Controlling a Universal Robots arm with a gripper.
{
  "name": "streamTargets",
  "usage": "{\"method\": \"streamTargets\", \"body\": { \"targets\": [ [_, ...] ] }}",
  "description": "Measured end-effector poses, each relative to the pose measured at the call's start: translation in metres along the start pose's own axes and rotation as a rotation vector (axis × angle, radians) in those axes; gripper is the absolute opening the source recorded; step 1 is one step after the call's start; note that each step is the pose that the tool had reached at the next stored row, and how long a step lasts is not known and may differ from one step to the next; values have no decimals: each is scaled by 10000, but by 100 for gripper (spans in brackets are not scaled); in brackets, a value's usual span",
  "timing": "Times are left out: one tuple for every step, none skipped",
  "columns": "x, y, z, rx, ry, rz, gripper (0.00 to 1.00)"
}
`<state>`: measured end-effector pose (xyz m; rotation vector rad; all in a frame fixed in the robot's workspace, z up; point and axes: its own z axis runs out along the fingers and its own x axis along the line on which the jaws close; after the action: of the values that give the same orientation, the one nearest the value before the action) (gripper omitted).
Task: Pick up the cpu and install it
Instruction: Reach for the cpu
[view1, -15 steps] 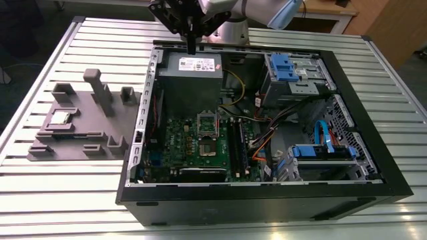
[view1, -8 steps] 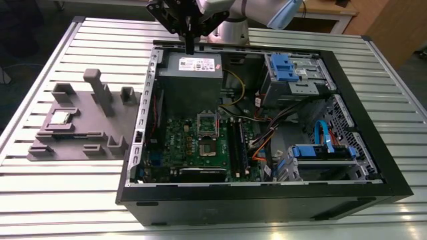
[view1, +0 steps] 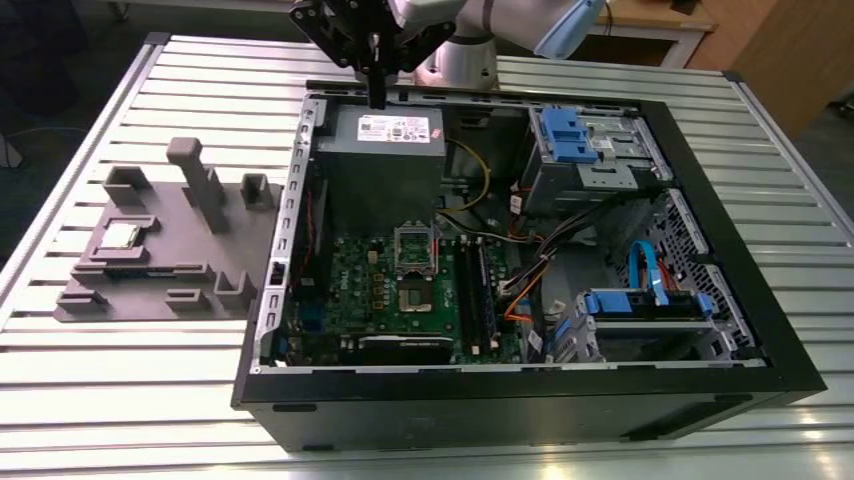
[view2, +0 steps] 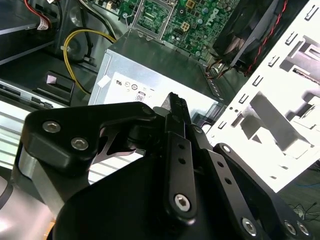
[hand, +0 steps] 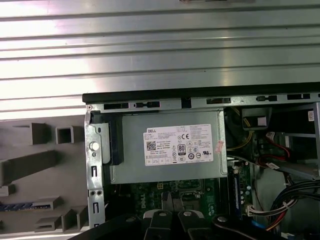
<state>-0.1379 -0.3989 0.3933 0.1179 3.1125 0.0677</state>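
At the exterior view's left, a grey plastic fixture (view1: 174, 280) lies on the slatted metal bench (view1: 80, 390). The cpu (view1: 123, 236) rests flat in a recess of that fixture. It is a small square chip with a pale silvery top, and nothing is touching it. Just beside the fixture, to its right, an open computer case (view1: 534, 400) lies on its side with its boards exposed. The black claw (view1: 378, 100) hangs above the case's far edge, over the grey power supply (view1: 380, 160) and well apart from the cpu. Its fingers look pressed together, with nothing between them. Nearer the camera than the power supply, on the green motherboard, sits the socket (view1: 416, 262), a metal frame with a dark centre. The pick-up step looks not yet begun. In my judgement, grasping the chip calls for spread fingers and a square descent over the fixture, so that the thin edges are gripped without tilting it.
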Motion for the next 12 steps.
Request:
{"method": "streamTargets", "body": {
  "targets": [
    [2,0,0,0,-1,0,10],
    [4,0,0,0,0,0,10],
    [23,-2,0,1,1,0,10],
    [40,-3,1,0,2,0,10],
    [41,-3,0,1,2,0,10],
    [43,-3,1,1,2,0,10],
    [46,-3,1,0,2,1,10],
    [47,-4,1,1,2,1,10],
    [49,-4,1,1,2,0,10],
    [51,-4,1,0,2,0,10],
    [53,-4,1,0,1,0,10],
    [57,-4,1,1,1,2,10]
  ]
}}
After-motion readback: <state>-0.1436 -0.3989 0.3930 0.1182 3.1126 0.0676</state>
